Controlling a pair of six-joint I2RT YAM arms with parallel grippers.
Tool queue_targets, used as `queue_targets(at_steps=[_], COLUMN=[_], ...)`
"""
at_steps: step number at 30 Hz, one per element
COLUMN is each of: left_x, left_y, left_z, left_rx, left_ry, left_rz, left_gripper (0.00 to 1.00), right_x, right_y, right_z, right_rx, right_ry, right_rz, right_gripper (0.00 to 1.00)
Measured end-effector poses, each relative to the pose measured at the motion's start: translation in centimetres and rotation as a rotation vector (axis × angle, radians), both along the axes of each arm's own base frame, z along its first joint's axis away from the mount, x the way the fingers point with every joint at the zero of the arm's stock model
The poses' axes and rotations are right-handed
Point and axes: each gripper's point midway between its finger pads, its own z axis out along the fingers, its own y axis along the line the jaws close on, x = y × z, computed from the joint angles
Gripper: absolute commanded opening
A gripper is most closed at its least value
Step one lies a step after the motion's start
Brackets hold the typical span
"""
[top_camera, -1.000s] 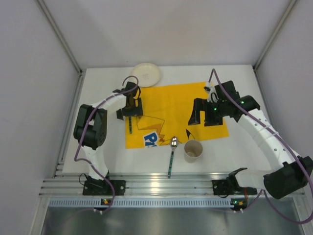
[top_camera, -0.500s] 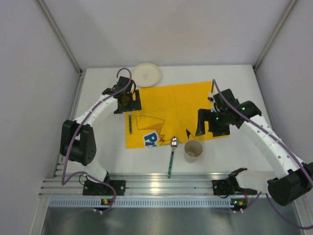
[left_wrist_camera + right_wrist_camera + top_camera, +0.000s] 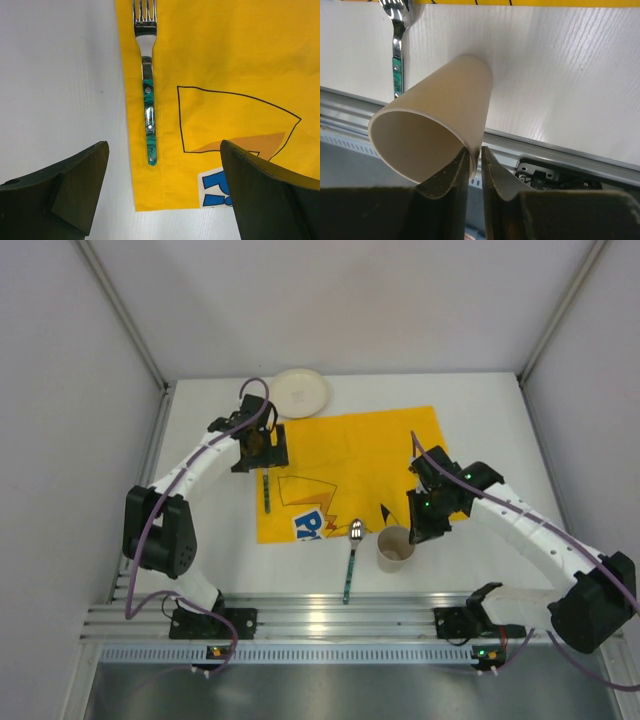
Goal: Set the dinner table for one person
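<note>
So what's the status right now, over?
Left gripper open over fork. Right gripper shut on cup rim. Table: plate beyond the mat, spoon close beside cup.

White matte dinner table [image 3: 480, 420], ribbed aluminium rail [image 3: 330, 618] along its near edge. Yellow-orange cartoon-print placemat [image 3: 350, 455] mid-table. Round white plate [image 3: 300, 391] at far edge. Green-handled metal spoon [image 3: 351, 555]: bowl at mat's near edge, handle toward rail. Beige paper cup [image 3: 395, 547] just right of it.

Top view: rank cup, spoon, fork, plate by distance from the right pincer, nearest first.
1. paper cup: its rim is pinched in the right pincer.
2. spoon: just left of the cup.
3. fork: along the placemat's left edge.
4. plate: far left, beyond the placemat.
</note>
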Motion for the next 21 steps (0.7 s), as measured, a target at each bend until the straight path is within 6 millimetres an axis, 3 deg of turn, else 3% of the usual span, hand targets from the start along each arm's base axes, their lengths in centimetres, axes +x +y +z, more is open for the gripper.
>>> queue_targets(at_steps=[4, 9, 12, 17, 19, 21], left_x=[-0.2, -1.0, -1.6, -1.9, -1.9, -2.1], left_y=[0.1, 0.5, 0.7, 0.8, 0.7, 0.6], left_z=[0.0, 0.1, 0.3, 0.7, 0.7, 0.7], left_rx=[0.006, 0.015, 0.02, 0.018, 0.015, 0.01], left_ry=[0.004, 0.008, 0.013, 0.005, 0.006, 0.013], left_rz=[-0.007, -0.019, -0.023, -0.027, -0.028, -0.032], left_gripper=[0.98, 0.98, 0.98, 0.98, 0.98, 0.98], right_x=[0.6, 1.9, 4.4, 11.7, 14.4, 16.7], right_y=[0.3, 0.3, 0.7, 1.3, 0.1, -2.0], right_z=[-0.8, 0.1, 3.8, 12.3, 13.8, 13.8], right_rx=[-0.026, -0.06, -0.087, -0.081, -0.097, -0.129], right_ry=[0.003, -0.02, -0.094, -0.34, -0.395, -0.397], right_rz=[0.011, 0.012, 0.008, -0.043, -0.096, -0.166], right_gripper=[0.0, 0.0, 0.0, 0.0, 0.0, 0.0])
